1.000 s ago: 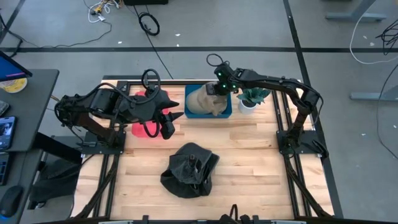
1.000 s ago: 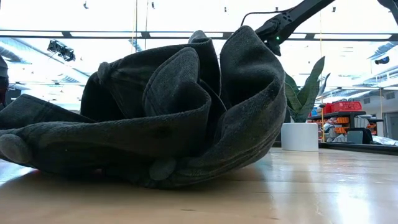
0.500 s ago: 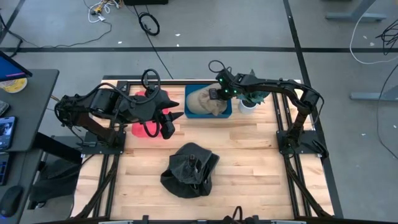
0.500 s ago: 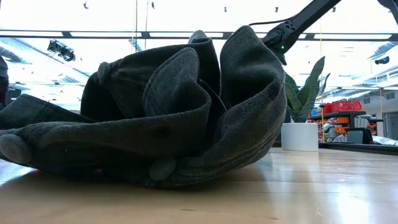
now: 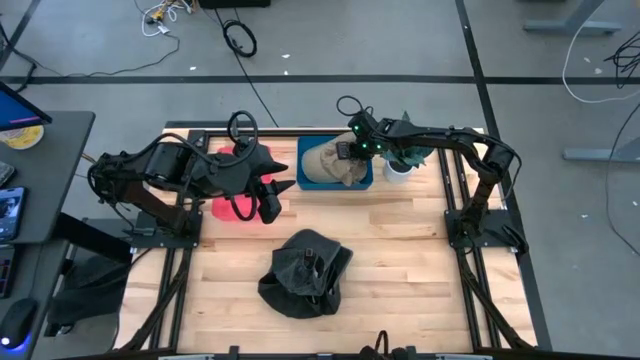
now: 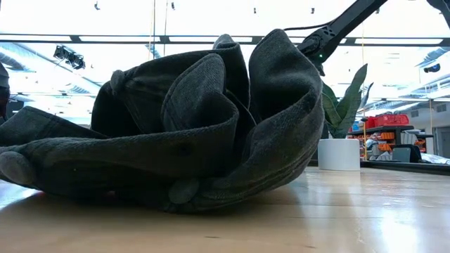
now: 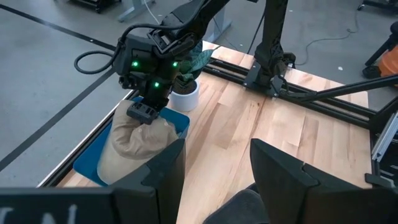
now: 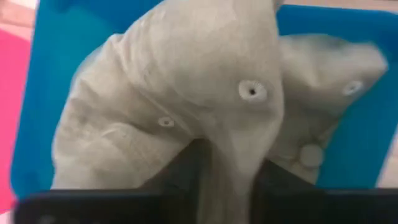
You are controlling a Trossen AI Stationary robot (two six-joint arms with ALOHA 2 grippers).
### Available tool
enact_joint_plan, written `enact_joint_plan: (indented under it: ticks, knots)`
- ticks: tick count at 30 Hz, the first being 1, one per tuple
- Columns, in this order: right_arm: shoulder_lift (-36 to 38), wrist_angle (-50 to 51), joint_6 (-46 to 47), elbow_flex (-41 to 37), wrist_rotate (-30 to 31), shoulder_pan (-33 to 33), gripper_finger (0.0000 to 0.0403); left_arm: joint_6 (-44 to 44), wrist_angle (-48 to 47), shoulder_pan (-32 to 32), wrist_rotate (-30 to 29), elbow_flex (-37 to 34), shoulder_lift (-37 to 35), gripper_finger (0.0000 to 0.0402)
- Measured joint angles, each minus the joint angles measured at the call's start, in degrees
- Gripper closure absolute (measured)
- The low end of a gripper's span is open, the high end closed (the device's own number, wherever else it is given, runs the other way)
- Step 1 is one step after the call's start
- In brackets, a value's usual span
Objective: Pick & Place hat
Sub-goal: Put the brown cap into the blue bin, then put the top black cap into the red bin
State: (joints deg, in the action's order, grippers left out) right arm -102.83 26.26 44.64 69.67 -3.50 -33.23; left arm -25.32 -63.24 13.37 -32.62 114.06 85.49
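A beige hat (image 5: 328,165) (image 7: 134,146) sits bunched in a blue bin (image 5: 366,181) (image 7: 93,165) at the table's far edge. My right gripper (image 5: 346,152) (image 7: 144,112) (image 8: 230,180) stands over it, opening on its cloth. A dark grey hat (image 5: 305,270) (image 6: 190,126) lies crumpled on the wood near the table's near edge, its lower folds on the tabletop. My left gripper (image 5: 271,203) (image 7: 214,174) hangs open over the left far part of the table, touching nothing. My right gripper has a raised fold of the beige hat's crown (image 8: 233,149) between its two fingers (image 8: 189,165), coming from above and pointing down. How many layers it has cannot be told. The hat's body rests in the blue bin, with the cloth rising to a peak at the fingers (image 7: 146,115).
A pink tray (image 5: 225,208) lies left of the blue bin, under my left arm. A small potted plant (image 5: 400,160) (image 6: 339,151) (image 7: 185,96) stands right beside the bin. Bare wood shows right of the dark hat (image 5: 420,260).
My right gripper has come down a little over the blue bin and shifted slightly toward the near edge, now opening on the beige hat. The hat has sunk lower and spread wider in the bin. The dark hat has not moved.
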Motion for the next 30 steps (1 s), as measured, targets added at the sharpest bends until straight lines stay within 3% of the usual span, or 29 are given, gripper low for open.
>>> enact_joint_plan:
  ticks: [7,12,22,26,30]
  knots:
    - [0.0,4.5,-2.3,2.9,-2.8,-0.3,0.0167,0.0,0.0,0.0,0.0,0.0,0.0,0.0218]
    - [0.4,11.2,-6.3,8.7,-1.6,-0.6,0.0113,0.2,0.0,0.0,0.0,0.0,0.0,0.0218]
    - [0.4,18.6,-28.7,16.1,1.6,-0.6,0.0120,0.5,0.0,0.0,0.0,0.0,0.0,0.0218]
    - [0.4,28.1,-29.1,21.2,6.3,-0.6,0.0138,0.5,0.0,0.0,0.0,0.0,0.0,0.0218]
    - [2.6,35.1,-29.0,27.8,6.3,0.1,0.0180,1.0,0.0,0.0,0.0,0.0,0.0,0.0218]
